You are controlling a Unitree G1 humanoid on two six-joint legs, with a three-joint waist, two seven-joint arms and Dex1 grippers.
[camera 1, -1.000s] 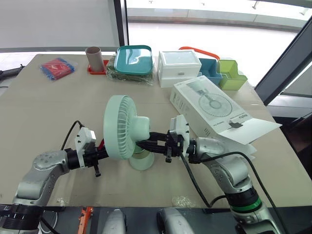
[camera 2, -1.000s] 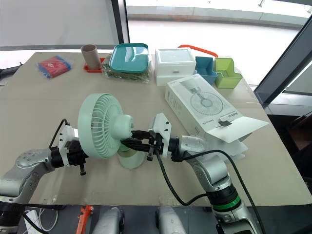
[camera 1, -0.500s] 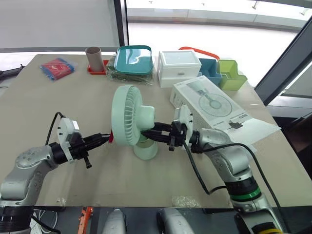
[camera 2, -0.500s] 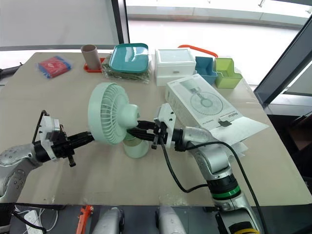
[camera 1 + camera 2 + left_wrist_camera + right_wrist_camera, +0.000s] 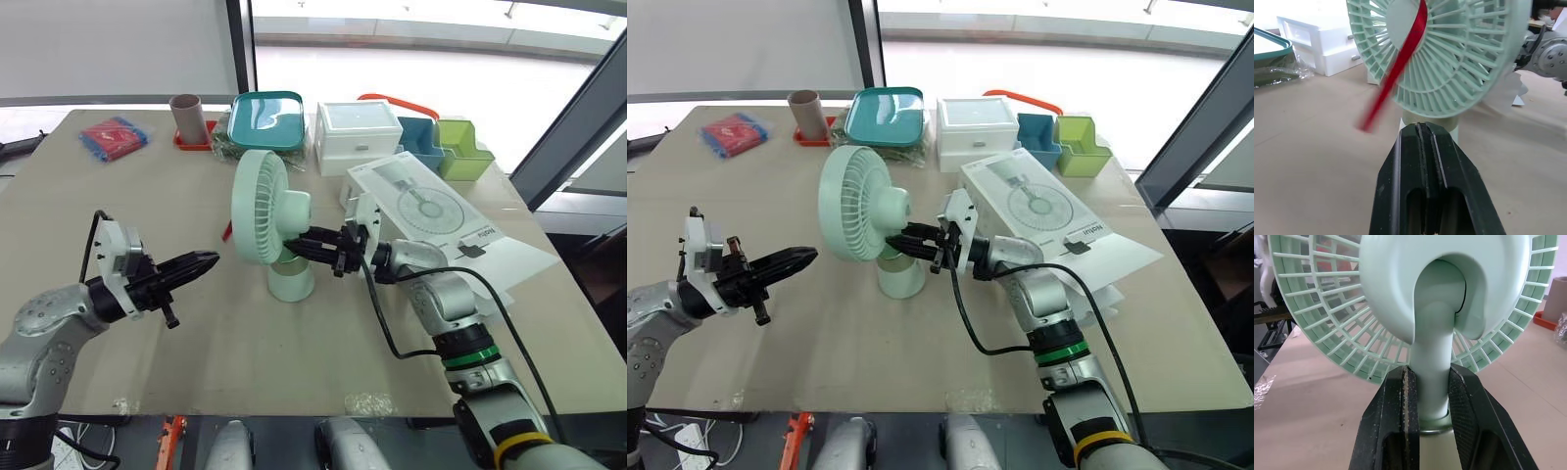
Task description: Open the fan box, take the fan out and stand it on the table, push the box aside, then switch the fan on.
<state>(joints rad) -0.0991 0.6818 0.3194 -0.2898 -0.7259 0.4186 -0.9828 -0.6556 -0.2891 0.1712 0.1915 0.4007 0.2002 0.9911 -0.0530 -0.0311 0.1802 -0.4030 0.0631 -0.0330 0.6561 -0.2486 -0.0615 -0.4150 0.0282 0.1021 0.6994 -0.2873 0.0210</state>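
The fan (image 5: 263,217) stands upright mid-frame on the desk (image 5: 118,206), its grille facing lower left. The right hand (image 5: 297,243) clamps its neck from behind and is the nearer. The left hand (image 5: 208,258), clenched and empty, points at the grille from a little apart.

Test lab or demo room in an office-type building, judged from a staged tabletop beside large glazing.

A plain beige rectangular table (image 5: 147,215) is set against tall windows with dark metal frames (image 5: 239,44). Unrelated props are lined along its far edge: a red and blue plastic packet (image 5: 117,136), a brown cardboard tube (image 5: 185,114), a teal square plastic tray (image 5: 265,117), a white plastic drawer box (image 5: 359,132), and blue (image 5: 421,140) and green plastic organiser bins (image 5: 464,149). A mint-green desk fan (image 5: 260,211) and its white printed cardboard box (image 5: 431,211) are laid out nearer. No household or shop fittings are seen.
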